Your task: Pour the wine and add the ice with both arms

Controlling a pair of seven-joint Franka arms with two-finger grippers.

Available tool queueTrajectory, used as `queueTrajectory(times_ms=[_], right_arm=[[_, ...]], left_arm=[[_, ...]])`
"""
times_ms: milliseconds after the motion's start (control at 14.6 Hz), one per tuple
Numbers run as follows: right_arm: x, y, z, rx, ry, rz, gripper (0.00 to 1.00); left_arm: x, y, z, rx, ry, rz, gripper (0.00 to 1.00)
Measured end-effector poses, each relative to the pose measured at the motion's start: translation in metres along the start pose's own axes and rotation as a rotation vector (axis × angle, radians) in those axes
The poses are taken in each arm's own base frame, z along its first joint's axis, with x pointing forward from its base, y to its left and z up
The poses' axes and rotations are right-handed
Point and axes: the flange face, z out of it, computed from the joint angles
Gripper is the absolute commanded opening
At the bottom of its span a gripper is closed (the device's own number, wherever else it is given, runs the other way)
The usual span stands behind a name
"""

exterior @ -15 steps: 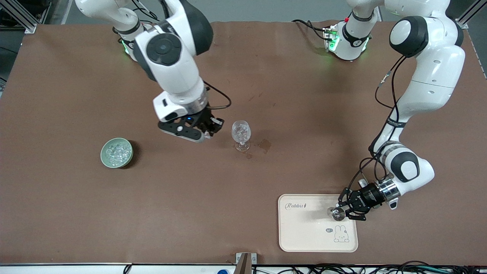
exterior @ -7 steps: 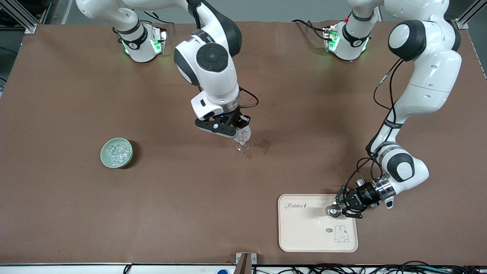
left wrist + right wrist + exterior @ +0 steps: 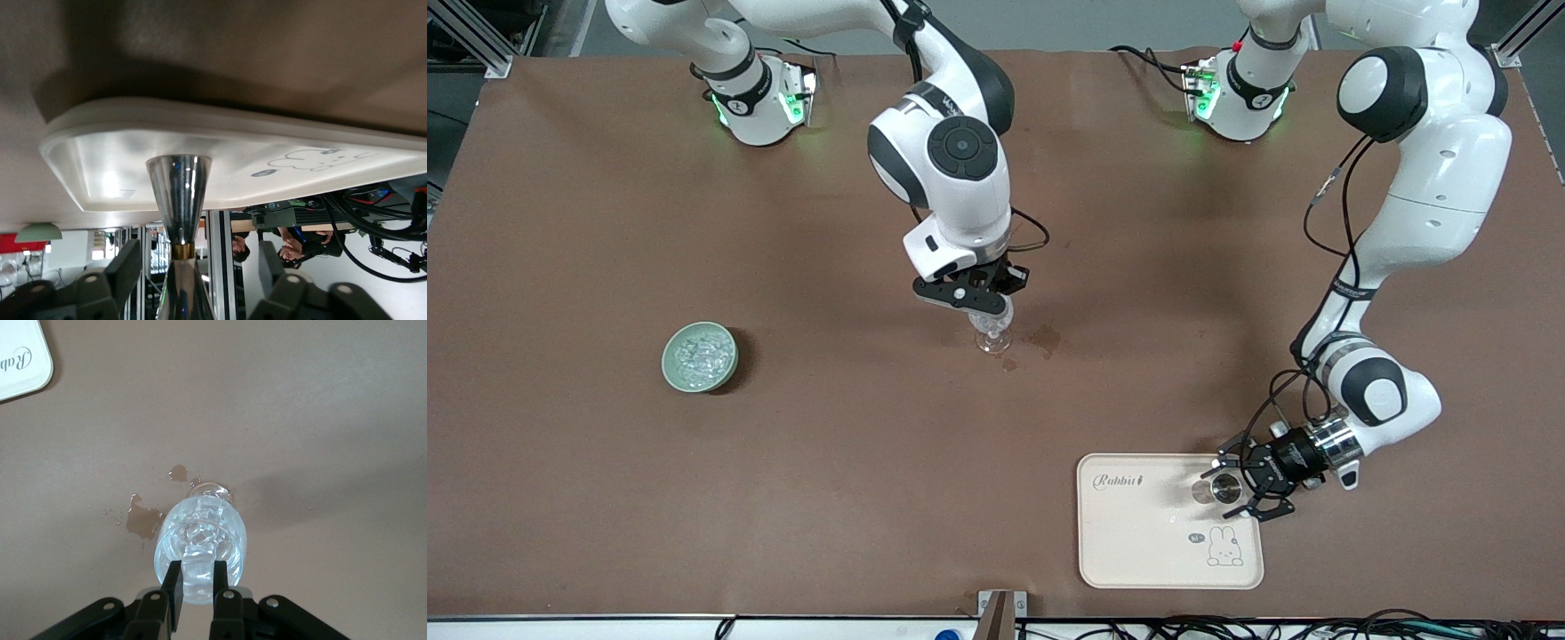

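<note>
The left gripper had just let go: half a second before it was clamped on the steel jigger, and now its fingers stood spread on either side, clear of the metal, leaving the jigger upright on the cream rabbit tray at the left arm's end of the table, near the front camera. That suggested the pouring part was finished and the measure put away. Meanwhile the right gripper had travelled from beside the stemmed wine glass to directly over its mouth, fingers shut with what looked like a clear ice lump pinched between them; more lumps already glittered inside the glass, so a release here would likely add another. The remaining ice lay in the pale green bowl, well apart toward the right arm's end. The brown table cover carried a small wet spill just beside the glass foot, and cables ran along the table's near edge
</note>
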Motion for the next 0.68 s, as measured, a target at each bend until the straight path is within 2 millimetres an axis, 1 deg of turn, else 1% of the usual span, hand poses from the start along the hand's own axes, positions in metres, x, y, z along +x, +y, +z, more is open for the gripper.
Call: queueTrajectory(times_ms=[137, 205, 342, 411, 479, 548, 685], right_arm=[[0.001, 0.0, 0.0, 0.0, 0.001, 0.001, 0.2], [0.001, 0.001, 0.0, -0.001, 0.001, 0.002, 0.3], [0.002, 0.001, 0.002, -0.004, 0.0, 0.002, 0.63], [0.002, 0.001, 0.003, -0.004, 0.0, 0.003, 0.77], [0.002, 0.001, 0.003, -0.005, 0.0, 0.003, 0.86], [0.002, 0.001, 0.003, -0.004, 0.0, 0.003, 0.9], [0.004, 0.001, 0.002, -0.004, 0.003, 0.005, 0.92]], left_arm=[[-0.01, 0.007, -0.012, 0.025, 0.044, 0.063, 1.0], [-0.017, 0.011, -0.019, 0.049, 0.065, 0.101, 1.0], [-0.037, 0.019, -0.038, 0.123, 0.101, 0.181, 1.0], [-0.049, 0.024, -0.052, 0.158, 0.122, 0.211, 1.0], [-0.062, 0.028, -0.067, 0.202, 0.148, 0.24, 1.0], [-0.077, 0.03, -0.082, 0.253, 0.179, 0.264, 1.0], [-0.11, 0.031, -0.115, 0.349, 0.235, 0.293, 1.0]])
